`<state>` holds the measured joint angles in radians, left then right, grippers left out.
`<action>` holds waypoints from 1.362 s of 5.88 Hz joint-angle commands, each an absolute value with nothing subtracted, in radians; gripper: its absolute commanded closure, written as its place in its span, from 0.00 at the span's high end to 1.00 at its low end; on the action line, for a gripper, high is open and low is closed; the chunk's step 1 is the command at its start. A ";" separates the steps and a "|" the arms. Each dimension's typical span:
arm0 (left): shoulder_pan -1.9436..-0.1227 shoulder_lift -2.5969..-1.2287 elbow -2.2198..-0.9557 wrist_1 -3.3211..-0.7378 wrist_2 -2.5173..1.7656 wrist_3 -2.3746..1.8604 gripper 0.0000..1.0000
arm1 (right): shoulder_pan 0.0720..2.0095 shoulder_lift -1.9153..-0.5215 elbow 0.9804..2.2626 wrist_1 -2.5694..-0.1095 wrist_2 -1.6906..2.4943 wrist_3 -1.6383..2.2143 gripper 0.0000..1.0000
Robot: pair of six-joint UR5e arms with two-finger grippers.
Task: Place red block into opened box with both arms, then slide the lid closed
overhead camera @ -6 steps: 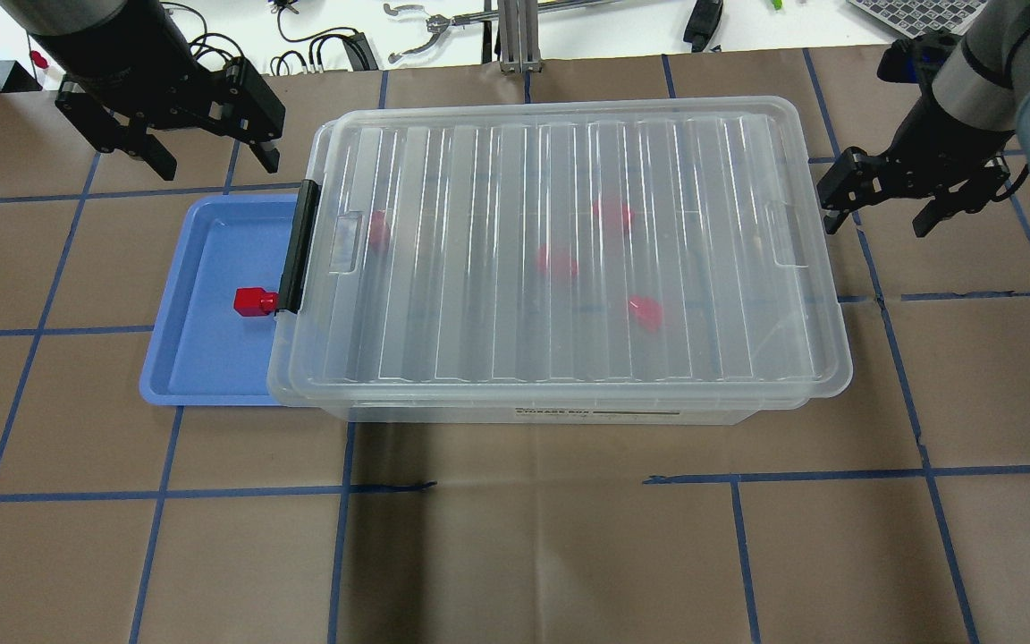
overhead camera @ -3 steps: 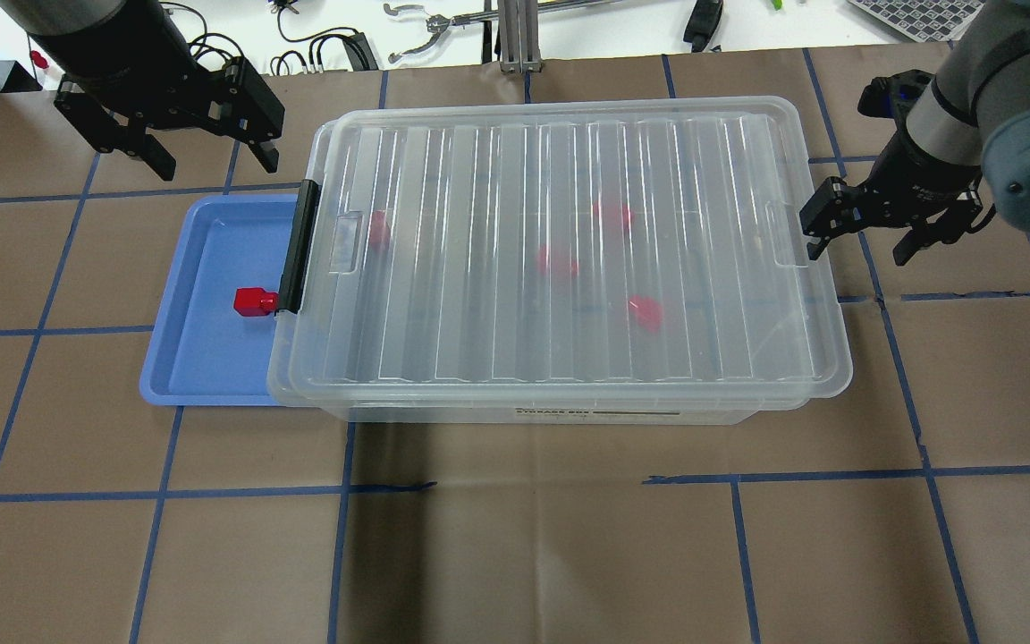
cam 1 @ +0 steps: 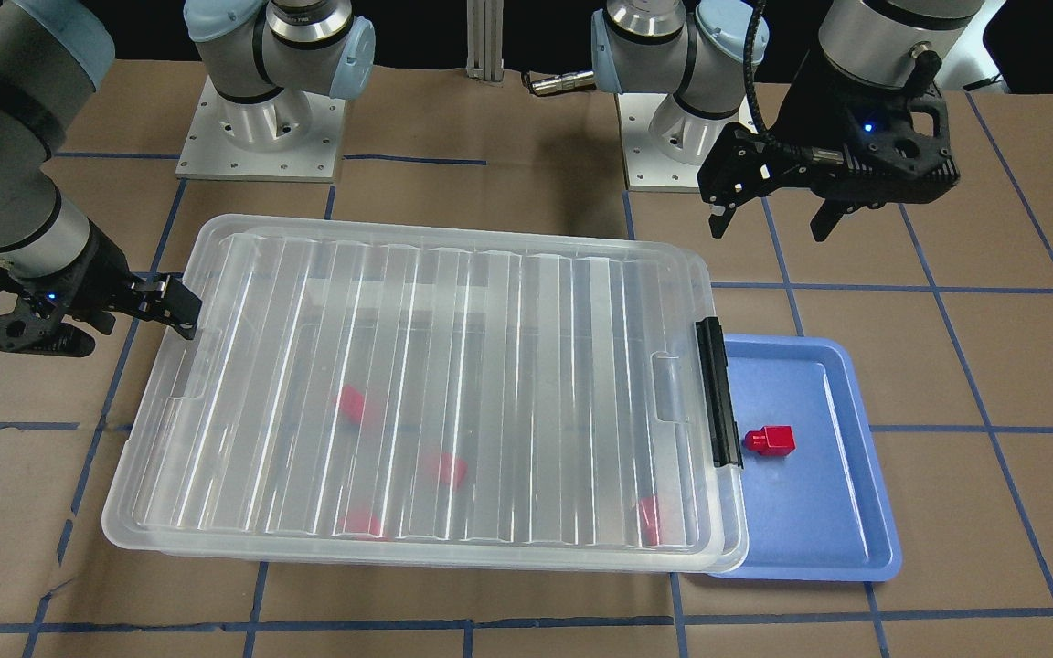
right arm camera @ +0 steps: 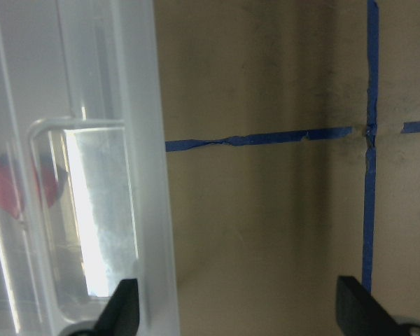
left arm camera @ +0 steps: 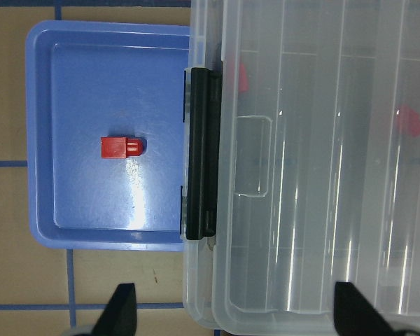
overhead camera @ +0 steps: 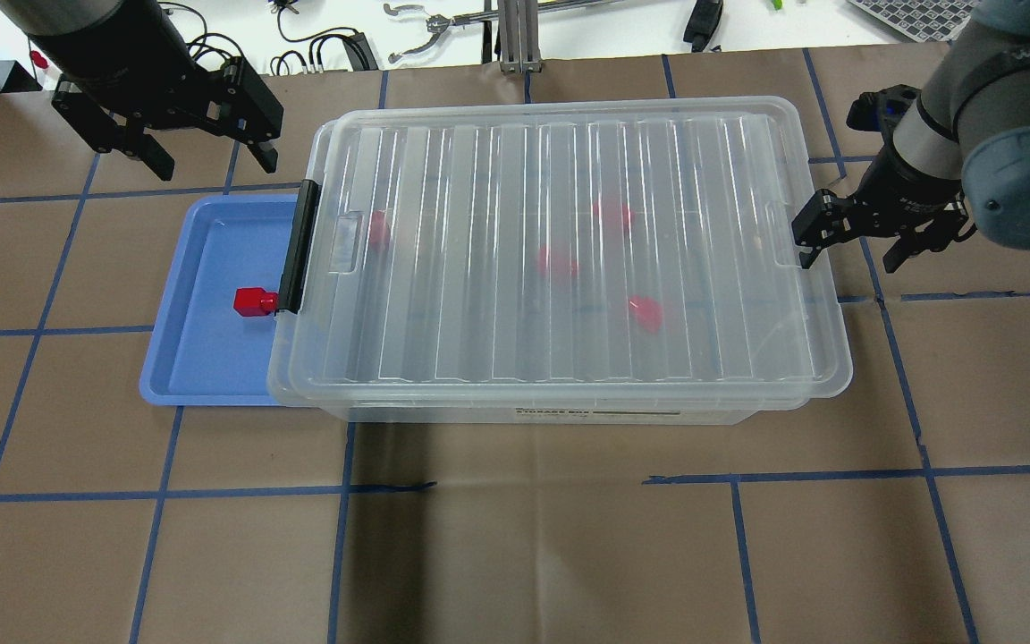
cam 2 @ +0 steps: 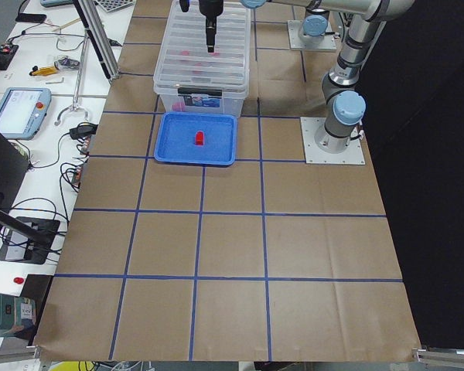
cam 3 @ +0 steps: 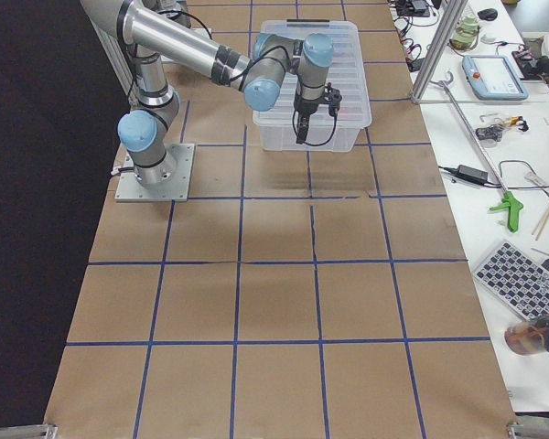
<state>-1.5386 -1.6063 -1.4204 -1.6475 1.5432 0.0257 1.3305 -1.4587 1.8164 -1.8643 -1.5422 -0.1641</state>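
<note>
One red block (overhead camera: 252, 301) lies in the blue tray (overhead camera: 202, 358), close to the black bar (overhead camera: 298, 246) at the box's left end. The box (overhead camera: 569, 413) is covered almost wholly by the ribbed lid (overhead camera: 560, 179). Several more red blocks (overhead camera: 556, 262) show blurred under it. My left gripper (overhead camera: 211, 164) hangs open above the tray's far edge, holding nothing. At the lid's right short end my right gripper (overhead camera: 848, 261) is open, one finger (right arm camera: 122, 308) over the lid's rim by its tab (right arm camera: 77, 210), the other over the table.
The tray (cam 1: 842, 539) pokes out from under the box's end and its block (cam 1: 771, 440) sits near the middle. Tools and cables lie on the white bench (overhead camera: 569, 27) beyond the brown, blue-taped table.
My right gripper has moved in toward the lid's right end and now reaches its rim. The left gripper, the lid and the red block in the tray have stayed put.
</note>
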 commanded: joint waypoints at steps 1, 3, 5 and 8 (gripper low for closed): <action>-1.540 -1.608 -1.420 -1.647 1.543 0.025 0.98 | 1.330 -1.451 1.816 -1.904 -1.552 -0.202 1.00; -1.540 -1.606 -1.420 -1.647 1.543 0.025 0.98 | 1.322 -1.450 1.816 -1.907 -1.604 -0.268 1.00; -1.540 -1.608 -1.420 -1.647 1.543 0.025 0.98 | 1.316 -1.450 1.816 -1.940 -1.649 -0.316 1.00; -1.543 -1.608 -1.422 -1.654 1.543 0.052 0.98 | 1.208 -1.450 1.818 -1.940 -1.660 -0.383 1.00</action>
<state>-1.5419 -1.6066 -1.4215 -1.6516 1.5432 0.0363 1.2449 -1.4496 1.8173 -1.9401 -1.6582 -0.3596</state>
